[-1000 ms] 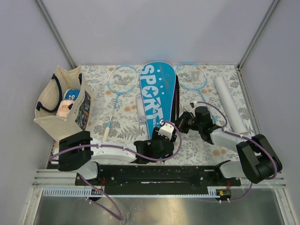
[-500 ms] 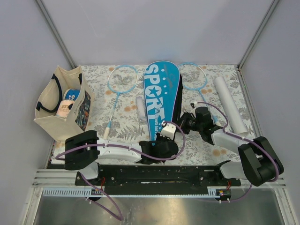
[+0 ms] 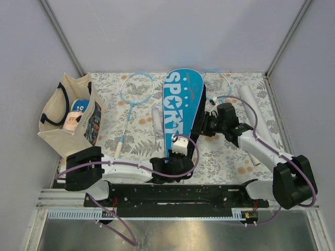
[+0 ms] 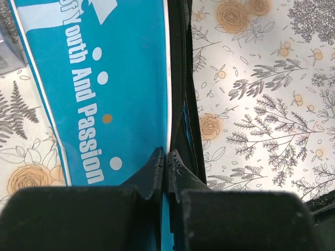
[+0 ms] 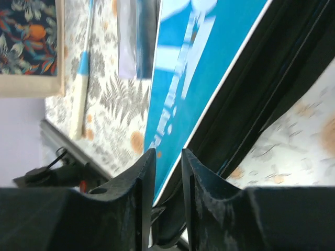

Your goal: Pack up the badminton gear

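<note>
Blue cover (image 4: 104, 78) edge pinched in left hand (image 4: 165, 155), tote bag (image 3: 55, 112) in overhead and right wrist views

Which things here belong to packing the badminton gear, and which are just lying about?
Job: SPORT cover, left racket, right racket, white tube.
Lying about: tote bag with its contents; floral table covering. Small pale item beside the cover: cannot tell.

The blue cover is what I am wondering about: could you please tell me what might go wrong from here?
The left hand pinches only the thin edge of the cover, so it may slip out if pulled.
The right hand stands slightly open at the black side, so the flap could drop.
A racket lies close beside the cover; dragging might knock it.
</note>
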Robot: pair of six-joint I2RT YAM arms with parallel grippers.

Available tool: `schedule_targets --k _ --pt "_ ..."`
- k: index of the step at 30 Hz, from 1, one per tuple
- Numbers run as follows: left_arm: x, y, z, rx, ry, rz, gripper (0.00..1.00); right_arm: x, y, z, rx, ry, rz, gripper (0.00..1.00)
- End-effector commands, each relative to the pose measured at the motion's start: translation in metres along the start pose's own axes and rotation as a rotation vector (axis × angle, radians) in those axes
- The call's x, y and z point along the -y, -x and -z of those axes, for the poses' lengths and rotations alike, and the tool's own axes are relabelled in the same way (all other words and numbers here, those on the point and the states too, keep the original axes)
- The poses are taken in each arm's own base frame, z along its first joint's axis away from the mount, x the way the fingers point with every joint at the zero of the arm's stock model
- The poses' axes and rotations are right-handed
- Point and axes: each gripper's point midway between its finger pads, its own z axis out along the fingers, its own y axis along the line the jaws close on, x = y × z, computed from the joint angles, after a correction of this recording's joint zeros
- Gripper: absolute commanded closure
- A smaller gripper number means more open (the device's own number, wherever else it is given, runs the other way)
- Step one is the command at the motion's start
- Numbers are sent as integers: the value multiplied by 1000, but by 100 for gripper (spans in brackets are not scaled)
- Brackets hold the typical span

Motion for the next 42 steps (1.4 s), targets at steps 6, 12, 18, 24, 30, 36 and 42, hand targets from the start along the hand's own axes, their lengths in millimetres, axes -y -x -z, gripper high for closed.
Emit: schedule_targets --k 6,12,18,24,30,36,42 --pt "-5 19 17 45 -40 153 100 75 108 37 88 -410 192 56" --pt "0 14 18 7 -57 204 100 128 153 31 48 -610 193 50" --pt "3 13 19 -35 -56 236 100 173 187 30 -19 -794 224 42" --pt "0 14 18 -53 -69 282 100 205 205 31 -64 -901 260 36" --pt "0 18 16 -53 -78 301 100 233 203 21 -122 -849 190 35" --pt "2 22 14 -49 -92 319 100 242 194 11 -187 -817 198 39" --pt "7 21 13 -50 -117 337 100 247 183 6 -241 -801 181 41"
